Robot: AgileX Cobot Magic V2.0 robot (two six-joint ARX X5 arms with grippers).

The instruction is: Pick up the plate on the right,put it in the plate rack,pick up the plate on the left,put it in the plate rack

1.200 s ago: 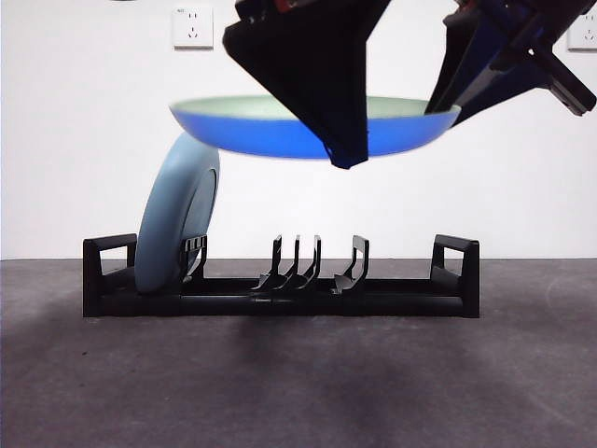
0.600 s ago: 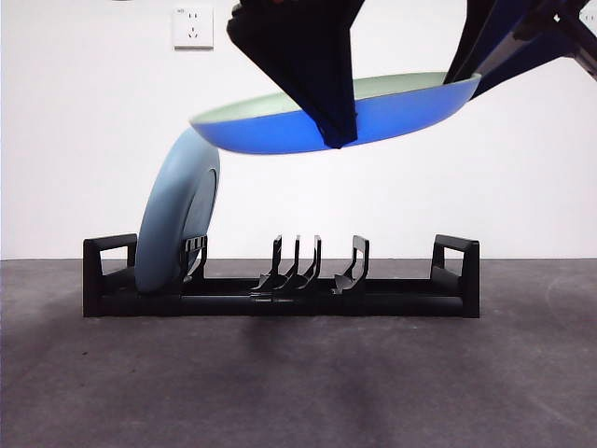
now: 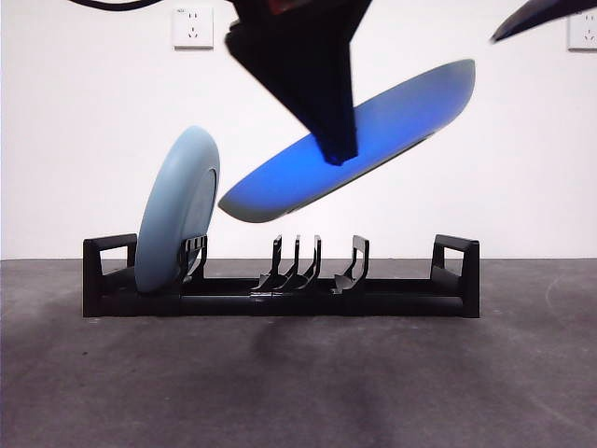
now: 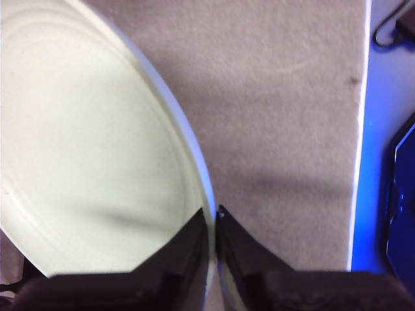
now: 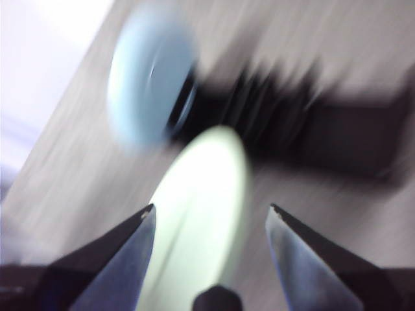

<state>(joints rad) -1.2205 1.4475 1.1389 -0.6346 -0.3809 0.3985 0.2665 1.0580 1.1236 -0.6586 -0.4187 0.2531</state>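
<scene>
Left gripper (image 4: 213, 223), jaws clamped on the rim of the blue plate (image 3: 373, 140), holds it tilted in the air above the middle of the plate rack (image 3: 280, 285). A pale blue plate (image 3: 177, 210) stands upright in the rack's slots near one end handle. Right gripper (image 5: 209, 217), jaws apart and empty, hangs clear of the blue plate, near a top corner of the front view.

Glossy blue plate (image 3: 373, 149), black plastic rack (image 3: 280, 289)
</scene>
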